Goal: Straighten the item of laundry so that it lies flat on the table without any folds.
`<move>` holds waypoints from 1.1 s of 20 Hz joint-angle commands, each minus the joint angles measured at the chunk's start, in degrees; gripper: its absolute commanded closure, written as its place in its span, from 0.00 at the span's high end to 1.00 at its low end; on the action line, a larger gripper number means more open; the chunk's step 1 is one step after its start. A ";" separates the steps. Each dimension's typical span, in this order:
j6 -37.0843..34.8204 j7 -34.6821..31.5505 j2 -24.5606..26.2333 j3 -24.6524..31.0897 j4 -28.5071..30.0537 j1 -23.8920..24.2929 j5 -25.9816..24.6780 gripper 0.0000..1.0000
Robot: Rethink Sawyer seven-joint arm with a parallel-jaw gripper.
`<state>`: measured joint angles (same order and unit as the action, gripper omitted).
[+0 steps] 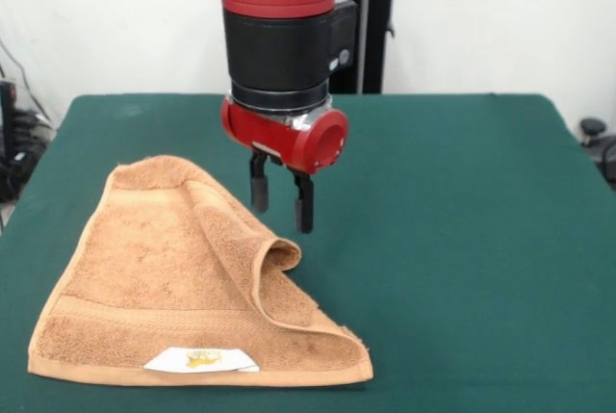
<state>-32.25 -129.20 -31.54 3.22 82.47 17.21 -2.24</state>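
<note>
The item of laundry (164, 278) is an orange-tan terry towel lying on the left half of the dark green table (462, 240). Its right side is folded over toward the middle, making a raised curled fold (274, 259) and a triangular outline. A white label with a yellow mark (202, 360) shows on the near border. My gripper (282, 209) hangs just above and behind the curled fold, its two black fingers (304, 203) apart and pointing down with nothing between them. It is open and does not touch the towel.
The red and black arm (284, 38) comes down over the table's middle. A black stand (371, 18) rises behind the far edge. Cables and dark gear sit off the table's left and right sides.
</note>
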 commanded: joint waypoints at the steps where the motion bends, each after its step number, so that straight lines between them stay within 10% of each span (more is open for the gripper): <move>1: 3.29 -3.03 4.06 1.48 5.55 -0.41 -2.14 1.00; 22: 5.33 -0.68 6.80 1.11 3.49 1.20 -3.57 1.00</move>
<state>-28.94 -129.20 -30.03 3.23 82.47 17.87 -2.22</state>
